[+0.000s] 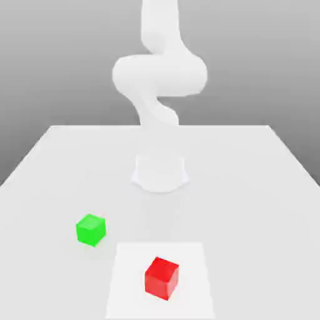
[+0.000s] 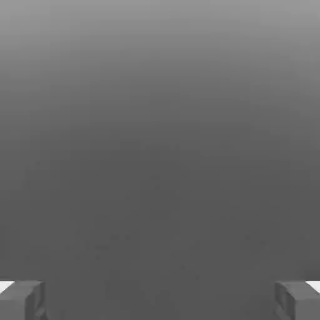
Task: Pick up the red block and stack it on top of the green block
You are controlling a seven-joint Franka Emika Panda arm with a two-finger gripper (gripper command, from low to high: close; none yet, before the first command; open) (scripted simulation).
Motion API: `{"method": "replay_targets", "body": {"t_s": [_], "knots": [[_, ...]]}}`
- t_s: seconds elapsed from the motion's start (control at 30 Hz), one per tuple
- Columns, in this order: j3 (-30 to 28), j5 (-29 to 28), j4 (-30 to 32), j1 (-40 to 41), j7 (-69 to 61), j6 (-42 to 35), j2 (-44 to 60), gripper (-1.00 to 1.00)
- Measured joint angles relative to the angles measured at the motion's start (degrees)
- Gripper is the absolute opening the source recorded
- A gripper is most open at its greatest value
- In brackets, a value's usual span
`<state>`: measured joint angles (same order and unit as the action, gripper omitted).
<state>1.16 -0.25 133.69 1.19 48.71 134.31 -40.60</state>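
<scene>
Landmark: we place everything by the arm's round base (image 1: 160, 174) on the white table (image 1: 262, 187).
Red block (image 1: 162, 278): toward the near table edge from the base, on a paler square patch (image 1: 194, 262), clear of the patch's borders.
Green block (image 1: 91, 229): nearer the base, toward the exterior view's left, well apart from red.
Open room: we see bare tabletop around both cubes.
Gripper (image 2: 160, 300): released, fingers (image 2: 22, 300) spread wide, nothing between.
</scene>
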Motion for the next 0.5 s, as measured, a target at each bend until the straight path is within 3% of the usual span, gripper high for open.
{"method": "replay_targets", "body": {"t_s": [0.5], "knots": [[4.84, -2.44, 11.51, 4.89, 17.98, 15.22, 31.55, 0.0]]}}
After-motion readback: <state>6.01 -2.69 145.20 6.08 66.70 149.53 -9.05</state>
